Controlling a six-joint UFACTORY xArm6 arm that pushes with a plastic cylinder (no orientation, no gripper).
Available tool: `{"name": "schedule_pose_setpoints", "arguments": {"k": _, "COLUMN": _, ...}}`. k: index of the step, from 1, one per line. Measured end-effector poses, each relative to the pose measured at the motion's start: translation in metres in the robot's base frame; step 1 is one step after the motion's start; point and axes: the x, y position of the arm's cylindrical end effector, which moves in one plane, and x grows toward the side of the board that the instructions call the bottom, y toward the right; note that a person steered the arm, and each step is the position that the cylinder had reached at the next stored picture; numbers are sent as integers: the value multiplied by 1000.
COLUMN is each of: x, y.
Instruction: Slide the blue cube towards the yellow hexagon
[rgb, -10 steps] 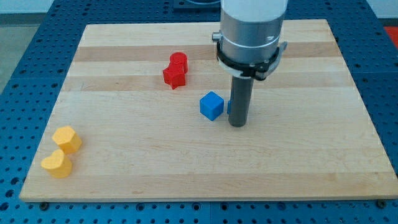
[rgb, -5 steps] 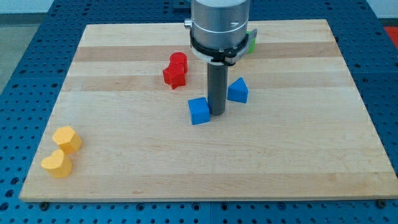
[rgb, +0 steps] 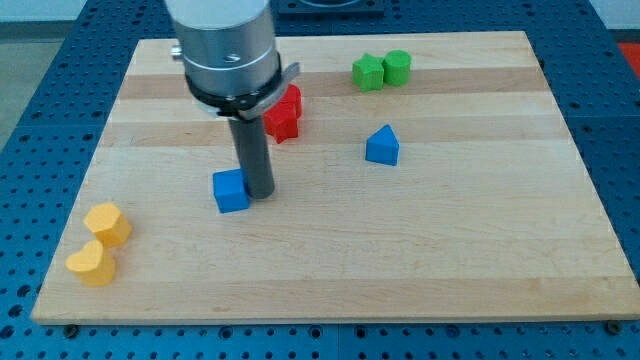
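Note:
The blue cube (rgb: 230, 190) lies on the wooden board (rgb: 420, 250), left of centre. My tip (rgb: 259, 191) touches its right side. The yellow hexagon (rgb: 108, 223) sits near the board's lower left edge, well to the left of the cube and slightly below it. A second yellow block (rgb: 91, 264) lies just below the hexagon, touching it.
Two red blocks (rgb: 284, 112) sit just above and right of the rod, partly behind the arm. A blue triangular block (rgb: 382, 146) lies right of centre. Two green blocks (rgb: 381, 70) sit at the top right.
My tip has moved left and slightly down, pushing the blue cube left toward the yellow blocks. The blue triangular block and green blocks have come into view as the arm moved off them.

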Motion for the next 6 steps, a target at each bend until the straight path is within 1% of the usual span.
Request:
{"name": "schedule_pose_setpoints", "arguments": {"k": 2, "x": 13, "y": -9}}
{"name": "schedule_pose_setpoints", "arguments": {"k": 4, "x": 18, "y": -41}}
{"name": "schedule_pose_setpoints", "arguments": {"k": 6, "x": 41, "y": -49}}
